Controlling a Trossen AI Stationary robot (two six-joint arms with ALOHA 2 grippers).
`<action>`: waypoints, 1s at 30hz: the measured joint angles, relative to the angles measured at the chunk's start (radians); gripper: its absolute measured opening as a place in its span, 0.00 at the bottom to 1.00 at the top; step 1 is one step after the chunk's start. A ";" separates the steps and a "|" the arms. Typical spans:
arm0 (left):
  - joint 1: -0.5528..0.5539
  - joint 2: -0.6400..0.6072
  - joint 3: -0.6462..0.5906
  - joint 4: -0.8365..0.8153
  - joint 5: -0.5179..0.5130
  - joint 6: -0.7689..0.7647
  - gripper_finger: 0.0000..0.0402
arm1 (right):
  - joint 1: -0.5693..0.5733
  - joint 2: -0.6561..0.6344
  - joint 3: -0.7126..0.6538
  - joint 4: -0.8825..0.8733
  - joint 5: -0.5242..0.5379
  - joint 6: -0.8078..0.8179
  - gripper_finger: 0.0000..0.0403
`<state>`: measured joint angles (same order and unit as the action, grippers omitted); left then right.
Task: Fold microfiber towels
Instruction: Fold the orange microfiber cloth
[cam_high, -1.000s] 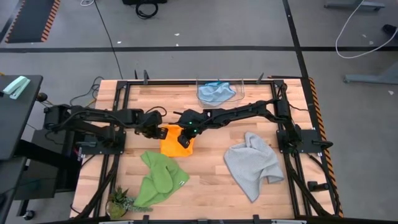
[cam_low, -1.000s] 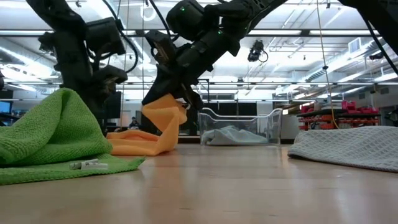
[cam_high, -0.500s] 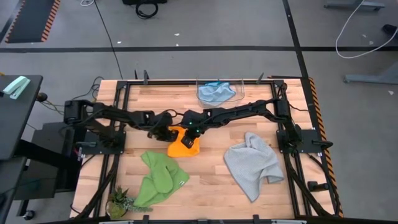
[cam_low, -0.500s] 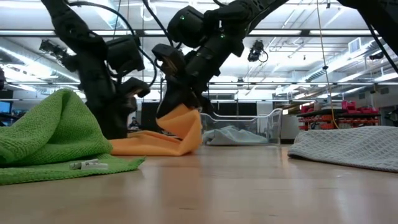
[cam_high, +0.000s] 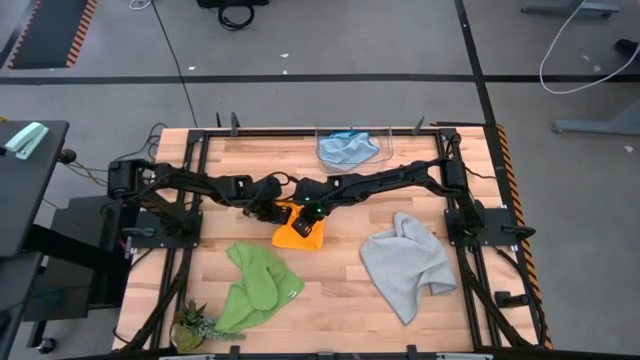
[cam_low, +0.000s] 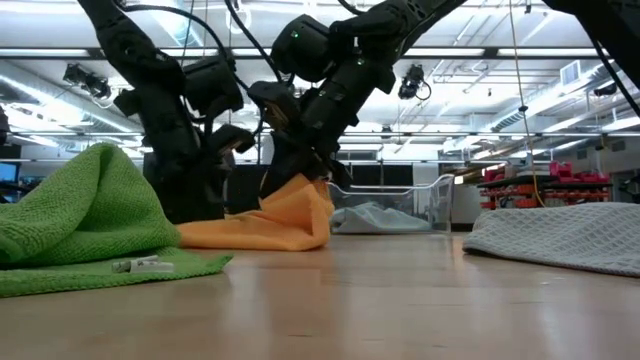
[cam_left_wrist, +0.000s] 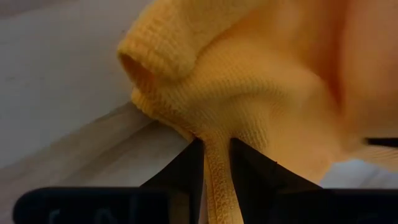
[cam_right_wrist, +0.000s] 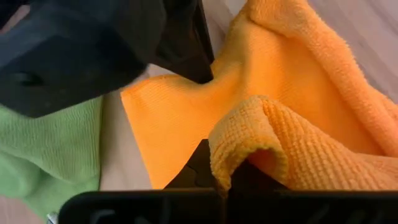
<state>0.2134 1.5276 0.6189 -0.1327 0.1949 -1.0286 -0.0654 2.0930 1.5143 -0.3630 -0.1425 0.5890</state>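
Both pincers meet at mid-table, the left pincer (cam_left_wrist: 214, 168) part open and the right pincer (cam_right_wrist: 227, 174) clamped on a hem of the yellow-orange towel (cam_high: 300, 229). The cloth's doubled-over bulk lies just beyond their tips, between them.

Desk (cam_high: 340, 290): a light wooden top inside a dark frame is carrying everything.
Orange towel (cam_high: 300, 232): is lying bunched near the centre, part of it lifted off the wood.
Green towel (cam_high: 255, 290): is lying crumpled toward 7 o'clock.
Grey towel (cam_high: 405, 265): is lying rumpled toward 4 o'clock, well apart from the orange one.
Clear bin (cam_high: 350, 135): is standing at the 12 o'clock edge, holding the blue towel (cam_high: 347, 150).
Small plant (cam_high: 192, 325): is sitting at the 7 o'clock corner, just beside the green towel.
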 joint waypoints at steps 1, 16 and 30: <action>0.003 -0.011 0.000 0.006 -0.003 0.000 0.20 | -0.003 0.000 0.000 0.001 0.000 0.008 0.00; 0.015 -0.014 0.002 0.017 -0.027 -0.014 0.23 | -0.054 0.009 0.001 0.092 -0.029 0.024 0.00; 0.018 -0.014 0.002 0.052 -0.030 -0.010 0.21 | -0.070 0.024 0.001 0.127 -0.158 -0.016 0.18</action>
<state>0.2317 1.5139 0.6209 -0.0808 0.1654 -1.0383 -0.1352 2.1170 1.5154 -0.2357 -0.3006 0.5730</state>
